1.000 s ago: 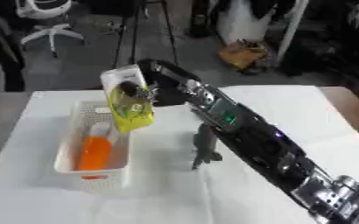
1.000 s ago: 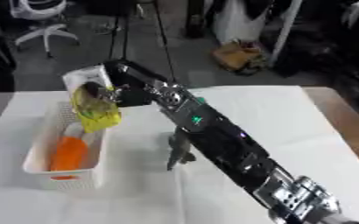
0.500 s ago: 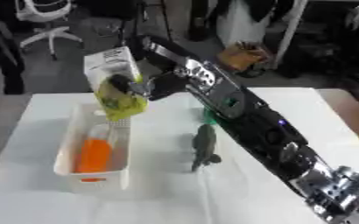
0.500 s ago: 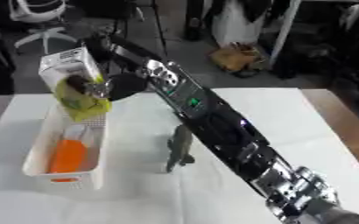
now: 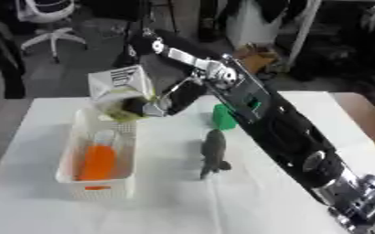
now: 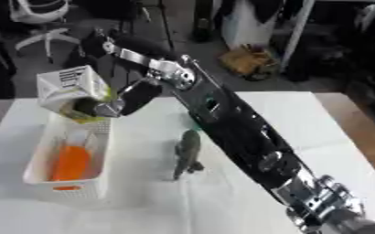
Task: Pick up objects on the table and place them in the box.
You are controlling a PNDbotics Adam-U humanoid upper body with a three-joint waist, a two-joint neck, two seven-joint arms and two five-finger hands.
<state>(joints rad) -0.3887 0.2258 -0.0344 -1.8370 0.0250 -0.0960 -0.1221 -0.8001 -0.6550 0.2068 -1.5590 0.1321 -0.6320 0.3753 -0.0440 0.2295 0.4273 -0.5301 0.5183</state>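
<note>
Currently holds a flat-topped carton (image 6: 69,86), white with a yellow-green lower band, in the right hand (image 6: 103,108) above the far end of the white slotted box (image 5: 75,183). Fingers curl around the carton's lower part, close to the green band; exact contact of the tips cannot be made out. Tilts somewhat, flat top toward the camera, clear of the box rim.

Probably handles as a light thing with thin card walls: stiff along the folded edges, yielding on the flat faces, so best taken across 2 opposite faces low on the body, as it is held now, not by the top. Likely smooth and a little slippery on its coated surface; tipping in the grip seems the main risk.

Already contains an orange object (image 5: 98,161), lying lengthwise in the box. Leaves on the white bench (image 5: 254,201) a grey fish-like toy (image 5: 213,152), long and narrow, probably rubbery, best gripped around the middle. Just beyond it stands a green object (image 5: 222,116), partly hidden by the arm. Left hand does not show.
</note>
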